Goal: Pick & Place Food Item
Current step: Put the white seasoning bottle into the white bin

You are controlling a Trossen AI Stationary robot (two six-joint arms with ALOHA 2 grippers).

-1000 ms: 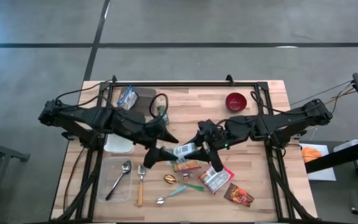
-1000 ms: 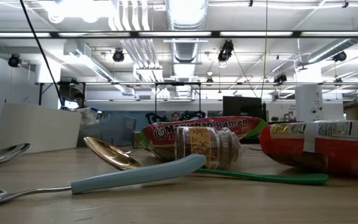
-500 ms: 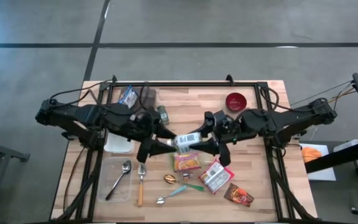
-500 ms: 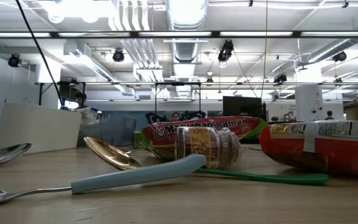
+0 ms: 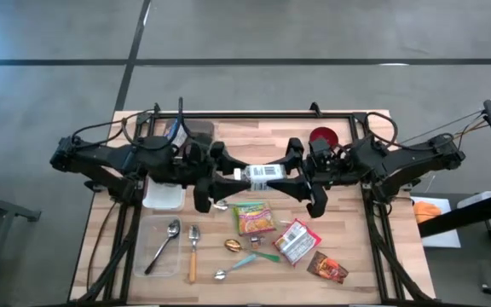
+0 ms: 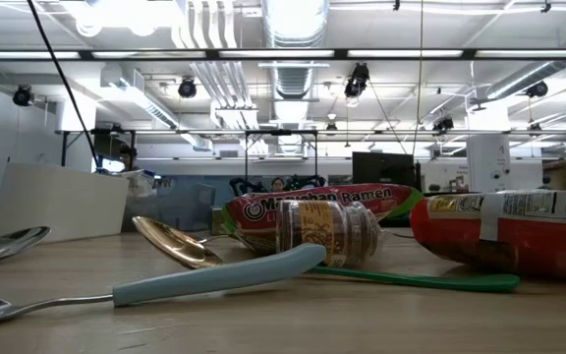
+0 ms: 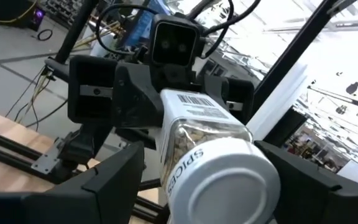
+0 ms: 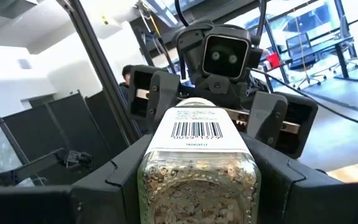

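We found the spice jar (image 5: 261, 176) held in the air above the middle of the table (image 5: 373, 256), lying level between the two arms. The right pincer (image 5: 290, 176) was clenched on the jar's base end, and the left pincer (image 5: 226, 180) stood around the white cap end, its fingers (image 7: 114, 180) set on either side of the cap. From the left wrist view we could not tell whether those fingers pressed the cap or only flanked it. We judged this to be a transfer from one arm to the other: the jar was held level so that each pincer could reach one end without fouling the other.

Below the jar, the ramen packet (image 5: 255, 217), a red snack packet (image 5: 297, 241), spoons (image 5: 170, 232) and a small jar (image 6: 327, 232) lay on the table. A red bowl (image 5: 323, 137) stood near the far edge, and a white container (image 5: 162, 196) sat under the left arm. We judged the placing step not yet done.
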